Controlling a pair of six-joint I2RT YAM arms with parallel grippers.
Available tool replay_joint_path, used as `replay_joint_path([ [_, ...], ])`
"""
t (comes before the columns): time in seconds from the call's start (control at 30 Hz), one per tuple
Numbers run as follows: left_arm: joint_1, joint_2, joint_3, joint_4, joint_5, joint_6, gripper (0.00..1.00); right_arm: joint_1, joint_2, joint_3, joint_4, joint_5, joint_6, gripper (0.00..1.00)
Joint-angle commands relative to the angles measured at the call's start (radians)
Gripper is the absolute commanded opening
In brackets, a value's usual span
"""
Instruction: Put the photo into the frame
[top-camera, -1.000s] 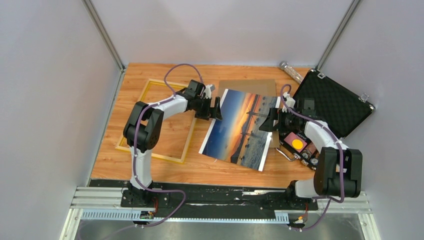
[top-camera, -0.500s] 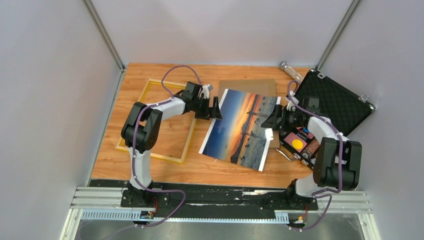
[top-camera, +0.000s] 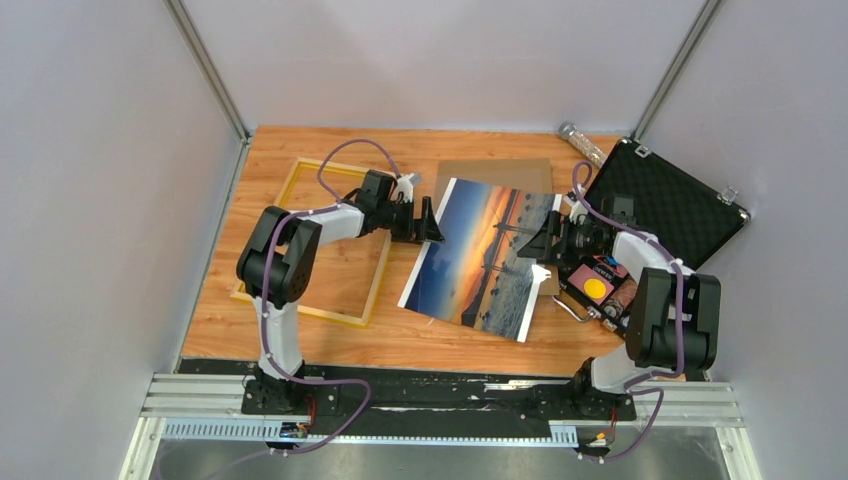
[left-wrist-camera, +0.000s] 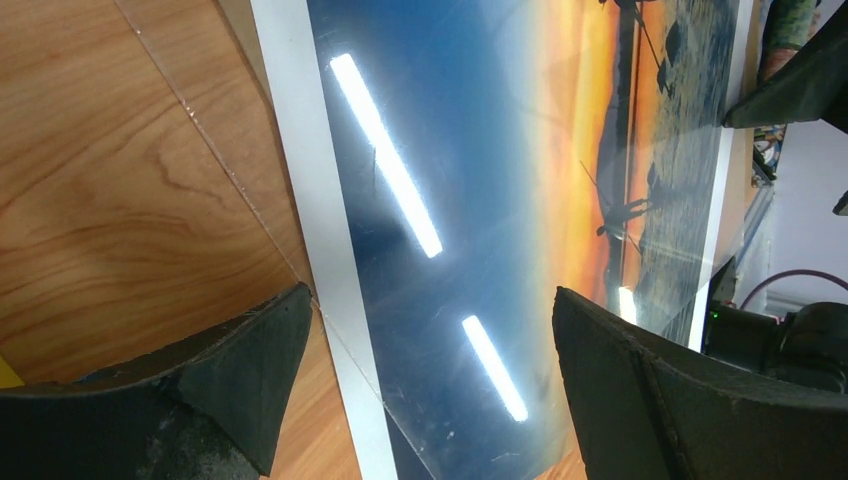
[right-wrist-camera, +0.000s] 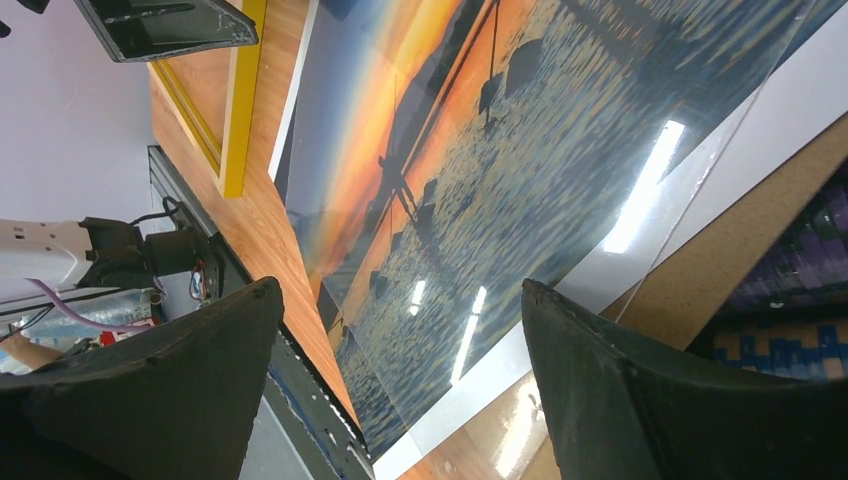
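Observation:
The photo (top-camera: 478, 258), a glossy sunset print with a white edge, lies flat on the table, partly over a brown backing board (top-camera: 497, 168). It fills the left wrist view (left-wrist-camera: 480, 190) and the right wrist view (right-wrist-camera: 470, 190). The yellow frame (top-camera: 377, 287) lies flat to its left, and one rail shows in the right wrist view (right-wrist-camera: 240, 100). My left gripper (top-camera: 428, 222) is open at the photo's upper left edge, jaws either side of that edge (left-wrist-camera: 430, 385). My right gripper (top-camera: 546, 240) is open and empty at the photo's right edge (right-wrist-camera: 400, 385).
An open black foam-lined case (top-camera: 668, 208) stands at the right. A small box with a yellow disc (top-camera: 596, 288) and other small items lie in front of it. A clear bottle (top-camera: 583, 144) lies at the back wall. Grey walls close in both sides.
My left arm has drawn back slightly to the left, with its gripper still at the photo's edge. My right wrist has shifted a little to the right. The photo has stayed in place.

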Motion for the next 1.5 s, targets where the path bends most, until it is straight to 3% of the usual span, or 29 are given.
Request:
replay_joint_path([
  [0.0, 0.025, -0.021, -0.035, -0.046, 0.008, -0.021, 1.00, 0.001, 0.007, 0.039, -0.012, -0.027, -0.015, 0.92],
  [0.27, 0.032, -0.005, -0.030, -0.065, 0.003, -0.010, 1.00, -0.033, -0.079, 0.067, -0.128, 0.056, -0.101, 0.91],
  [0.73, 0.032, -0.004, -0.018, -0.082, -0.036, 0.034, 0.99, -0.034, -0.135, 0.124, -0.636, 0.190, -0.680, 0.89],
  [1.13, 0.031, -0.016, -0.010, -0.101, -0.083, 0.086, 0.99, -0.032, -0.136, 0.014, -0.775, 0.216, -0.940, 0.88],
  [1.47, 0.021, -0.017, -0.008, -0.101, -0.097, 0.101, 0.99, -0.017, -0.107, 0.003, -0.793, 0.160, -0.980, 0.88],
])
